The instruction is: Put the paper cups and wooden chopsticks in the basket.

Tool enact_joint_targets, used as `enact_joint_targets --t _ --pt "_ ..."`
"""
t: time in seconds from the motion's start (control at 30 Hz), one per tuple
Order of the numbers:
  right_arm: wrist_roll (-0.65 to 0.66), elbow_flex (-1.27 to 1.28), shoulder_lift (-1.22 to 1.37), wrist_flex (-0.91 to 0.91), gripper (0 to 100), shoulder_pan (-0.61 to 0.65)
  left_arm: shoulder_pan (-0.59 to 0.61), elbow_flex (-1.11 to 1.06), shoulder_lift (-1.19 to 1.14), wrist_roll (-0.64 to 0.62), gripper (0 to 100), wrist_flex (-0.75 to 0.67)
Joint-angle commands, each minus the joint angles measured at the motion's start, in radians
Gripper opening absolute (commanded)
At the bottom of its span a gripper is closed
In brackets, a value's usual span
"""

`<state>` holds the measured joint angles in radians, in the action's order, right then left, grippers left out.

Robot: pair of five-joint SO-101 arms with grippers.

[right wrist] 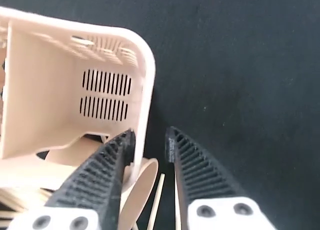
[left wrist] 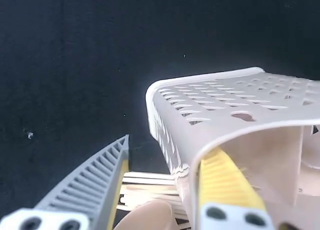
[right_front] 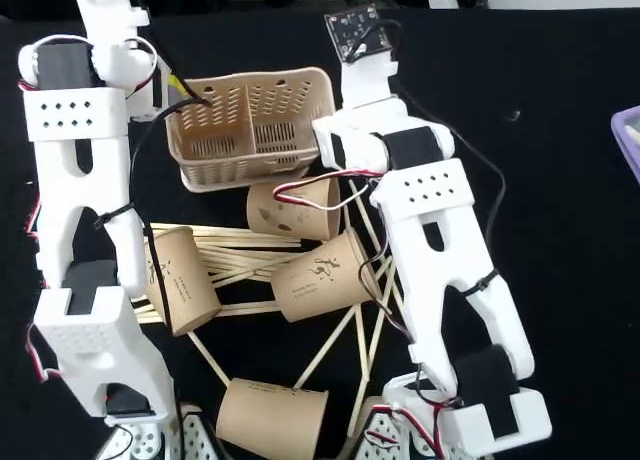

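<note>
The beige slotted basket (right_front: 250,172) stands at the back of the black table. Several brown paper cups lie on their sides in front of it, one (right_front: 295,208) right at its front wall, another (right_front: 322,277) nearer. Wooden chopsticks (right_front: 240,250) are scattered under and among them. My left gripper (right_front: 180,92) is at the basket's left corner. It is open (left wrist: 170,147), with the yellow finger (left wrist: 225,185) inside the basket (left wrist: 225,90) and the grey finger (left wrist: 100,180) outside. My right gripper (right wrist: 150,136) is closing beside the basket's right corner (right wrist: 145,90), above a cup (right wrist: 137,195).
A third cup (right_front: 180,280) lies by the left arm and another (right_front: 272,418) at the front edge between the arm bases. A purple container (right_front: 628,130) sits at the far right edge. Bare black table lies to the right of the right arm.
</note>
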<state>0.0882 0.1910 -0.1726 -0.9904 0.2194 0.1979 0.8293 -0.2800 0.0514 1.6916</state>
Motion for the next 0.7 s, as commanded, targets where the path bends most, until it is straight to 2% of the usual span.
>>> enact_joint_targets --t 0.0,0.07,0.13,0.17,0.23,0.47,0.67 --pt "0.017 -0.03 -0.015 0.031 9.0 -0.014 -0.022 -0.047 0.014 -0.003 21 -0.003" --pt "0.017 -0.031 -0.015 0.032 5.5 -0.015 -0.03 -0.071 0.023 -0.003 17 0.003" --pt "0.017 -0.027 -0.016 0.031 0.7 -0.017 -0.03 -0.073 0.025 -0.005 5 0.031" --pt "0.017 -0.025 -0.016 0.028 1.7 -0.018 -0.028 -0.064 0.025 -0.009 1 0.052" --pt "0.017 -0.018 -0.024 0.026 0.9 -0.018 -0.021 -0.073 0.025 -0.041 5 0.071" --pt "0.017 0.002 -0.15 -0.101 1.1 -0.014 0.008 -0.107 0.052 -0.052 3 0.069" --pt "0.068 0.11 -0.257 -0.115 1.1 -0.014 -0.051 -0.206 0.192 -0.051 3 0.069"
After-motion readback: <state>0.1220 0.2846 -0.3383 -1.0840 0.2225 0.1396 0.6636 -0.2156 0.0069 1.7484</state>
